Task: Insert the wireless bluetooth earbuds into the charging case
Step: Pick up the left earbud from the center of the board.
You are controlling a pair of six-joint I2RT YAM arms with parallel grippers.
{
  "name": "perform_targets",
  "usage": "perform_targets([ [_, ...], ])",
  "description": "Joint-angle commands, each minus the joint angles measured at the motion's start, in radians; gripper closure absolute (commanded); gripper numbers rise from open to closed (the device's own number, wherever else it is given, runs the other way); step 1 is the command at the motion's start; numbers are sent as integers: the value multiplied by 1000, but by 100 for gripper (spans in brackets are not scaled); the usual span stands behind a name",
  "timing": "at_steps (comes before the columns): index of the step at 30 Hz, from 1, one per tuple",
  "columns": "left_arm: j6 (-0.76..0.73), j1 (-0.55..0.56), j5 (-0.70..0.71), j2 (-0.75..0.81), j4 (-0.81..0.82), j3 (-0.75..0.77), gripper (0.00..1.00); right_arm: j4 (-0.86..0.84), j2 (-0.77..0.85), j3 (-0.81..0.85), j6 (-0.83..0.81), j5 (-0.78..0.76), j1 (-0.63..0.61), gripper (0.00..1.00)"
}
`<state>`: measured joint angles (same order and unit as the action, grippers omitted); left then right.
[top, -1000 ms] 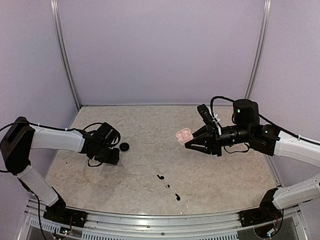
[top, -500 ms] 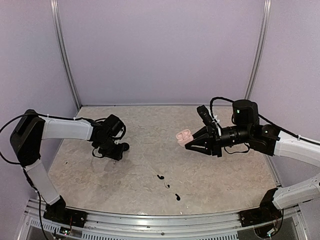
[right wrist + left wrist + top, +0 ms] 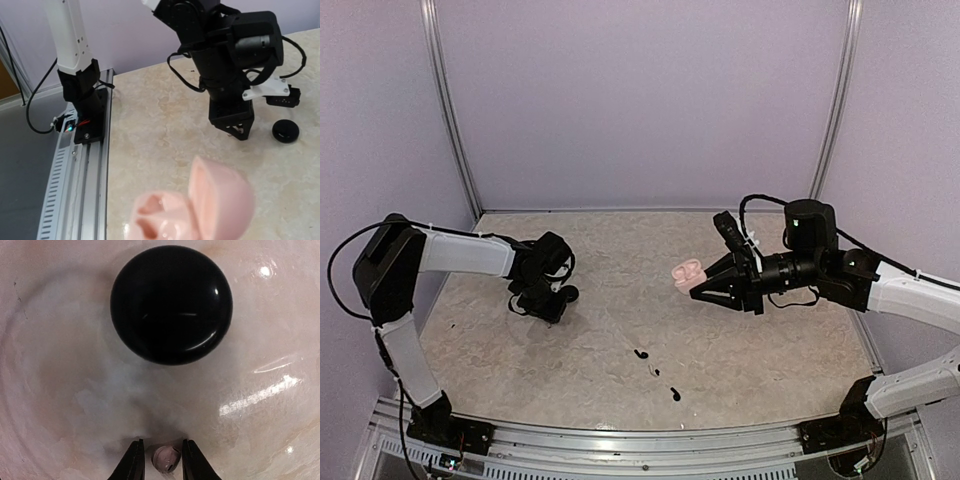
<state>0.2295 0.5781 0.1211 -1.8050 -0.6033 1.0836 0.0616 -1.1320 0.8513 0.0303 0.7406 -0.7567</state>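
The round black charging case (image 3: 569,293) lies shut on the table, large in the left wrist view (image 3: 171,304). My left gripper (image 3: 552,303) hangs just beside it, jaws nearly closed on a tiny mauve-pink bud (image 3: 166,458). Two tiny glossy black earbuds (image 3: 640,354) (image 3: 675,393) lie at the table's front middle, far from both grippers. My right gripper (image 3: 698,284) holds a pale pink hinged case (image 3: 688,271) in the air, its lid open and two empty wells showing in the right wrist view (image 3: 200,210). That case hides the right fingers there.
A tiny dark speck (image 3: 655,372) lies between the two black earbuds. The beige marbled table (image 3: 620,250) has purple walls at the back and sides. The left arm's base and a metal rail (image 3: 75,165) run along the near edge.
My left gripper has moved only slightly, still beside the black case. My right gripper with the pink case has barely moved.
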Motion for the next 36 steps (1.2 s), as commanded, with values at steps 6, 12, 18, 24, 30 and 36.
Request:
perform_targets([
  [6,-28,-4,9,-46,-10,33,82,10,-12,11,-16,7,9,100],
  [12,-27,0,-13,-22,-2,24,88,12,-9,12,-17,3,9,100],
  [18,-11,2,-46,59,65,-12,89,-9,-2,5,-12,-5,8,100],
  [24,-8,40,-65,215,215,-64,90,-60,11,-20,-19,-19,9,100],
  [30,-24,116,-72,403,415,-93,91,-148,22,-36,-102,-44,9,100],
  [36,-72,240,-59,558,669,-139,93,-294,39,-99,-181,-83,7,100],
])
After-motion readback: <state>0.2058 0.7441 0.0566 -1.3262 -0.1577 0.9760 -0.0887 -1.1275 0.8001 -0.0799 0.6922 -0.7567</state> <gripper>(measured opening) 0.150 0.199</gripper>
